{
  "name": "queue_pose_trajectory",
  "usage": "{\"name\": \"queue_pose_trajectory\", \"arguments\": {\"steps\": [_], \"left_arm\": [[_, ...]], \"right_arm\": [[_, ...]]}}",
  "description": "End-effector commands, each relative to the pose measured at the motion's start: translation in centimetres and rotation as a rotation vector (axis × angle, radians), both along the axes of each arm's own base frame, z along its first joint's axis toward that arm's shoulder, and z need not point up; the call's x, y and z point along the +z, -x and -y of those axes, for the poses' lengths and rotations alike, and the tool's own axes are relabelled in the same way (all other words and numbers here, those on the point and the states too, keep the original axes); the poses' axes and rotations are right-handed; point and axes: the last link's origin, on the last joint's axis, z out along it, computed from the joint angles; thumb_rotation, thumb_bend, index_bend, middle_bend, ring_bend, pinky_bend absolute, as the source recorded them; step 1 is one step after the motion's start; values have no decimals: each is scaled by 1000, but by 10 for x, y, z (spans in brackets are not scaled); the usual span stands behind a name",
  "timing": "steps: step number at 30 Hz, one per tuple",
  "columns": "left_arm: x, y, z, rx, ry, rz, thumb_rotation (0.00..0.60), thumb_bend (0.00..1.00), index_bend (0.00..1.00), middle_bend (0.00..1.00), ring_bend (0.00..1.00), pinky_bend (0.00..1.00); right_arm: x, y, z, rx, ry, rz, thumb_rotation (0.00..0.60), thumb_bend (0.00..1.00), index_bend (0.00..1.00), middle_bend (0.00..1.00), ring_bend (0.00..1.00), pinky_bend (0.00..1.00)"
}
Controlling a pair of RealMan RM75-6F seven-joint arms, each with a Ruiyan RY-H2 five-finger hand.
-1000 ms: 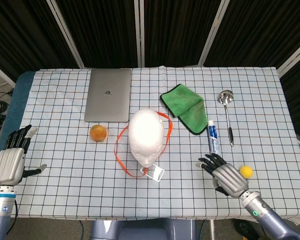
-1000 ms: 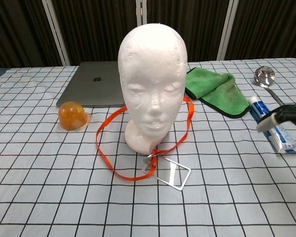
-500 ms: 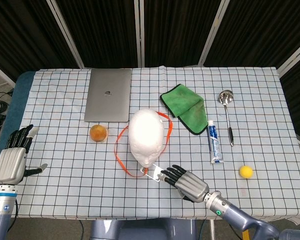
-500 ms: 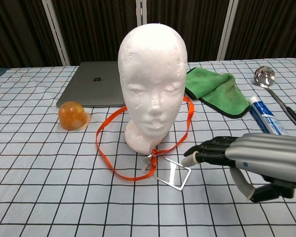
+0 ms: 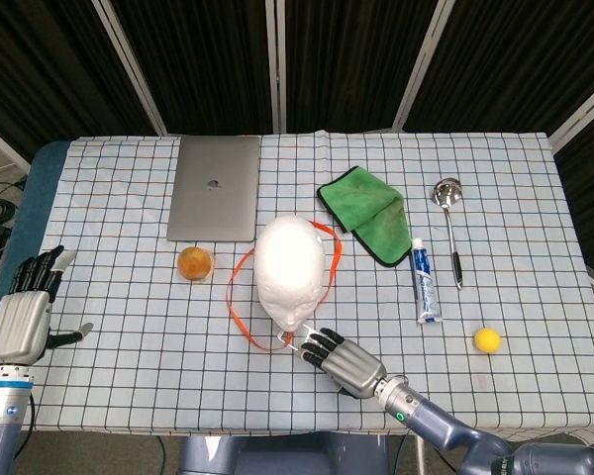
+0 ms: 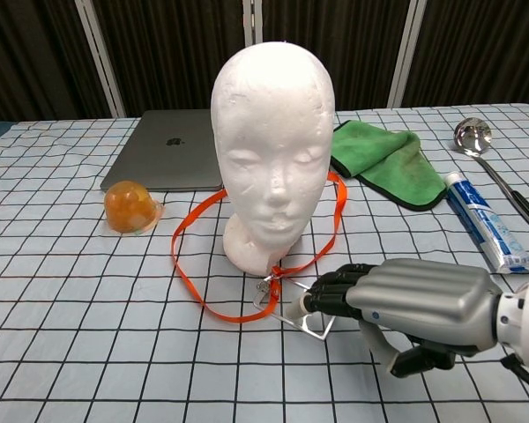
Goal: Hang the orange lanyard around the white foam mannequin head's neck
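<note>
We see the orange lanyard (image 6: 194, 264) looped on the bench (image 6: 88, 352) round the base of the foam head (image 6: 273, 132), w/ its clear badge holder (image 6: 310, 324) in front. Right hand (image 6: 406, 300) lies over the holder, fingertips (image 6: 322, 298) at the clip; can't tell if it grips. Left hand (image 5: 25, 317) spread, well apart at bench edge.
</note>
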Motion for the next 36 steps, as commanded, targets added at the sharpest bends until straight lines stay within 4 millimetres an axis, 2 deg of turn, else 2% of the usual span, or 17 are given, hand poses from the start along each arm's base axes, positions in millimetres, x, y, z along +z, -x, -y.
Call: {"name": "queue_pose_trajectory", "arguments": {"steps": [1, 16, 21, 36], "left_arm": [[-1, 0, 0, 0, 3, -1, 600, 51, 0, 0, 0, 0], [1, 3, -3, 16, 8, 13, 600, 51, 0, 0, 0, 0], [1, 3, -3, 17, 11, 14, 600, 51, 0, 0, 0, 0], [-2, 2, -3, 15, 18, 5, 600, 51, 0, 0, 0, 0]], "right_arm": [[-5, -2, 0, -6, -4, -7, 600, 1000, 135, 111, 12, 39], [-15, -2, -8, -22, -57, -54, 600, 1000, 195, 210, 106, 109], [-11, -3, -14, -45, -97, -43, 600, 1000, 231, 247, 151, 157], [5, 3, -42, -43, -229, -55, 600, 1000, 245, 261, 166, 175]]}}
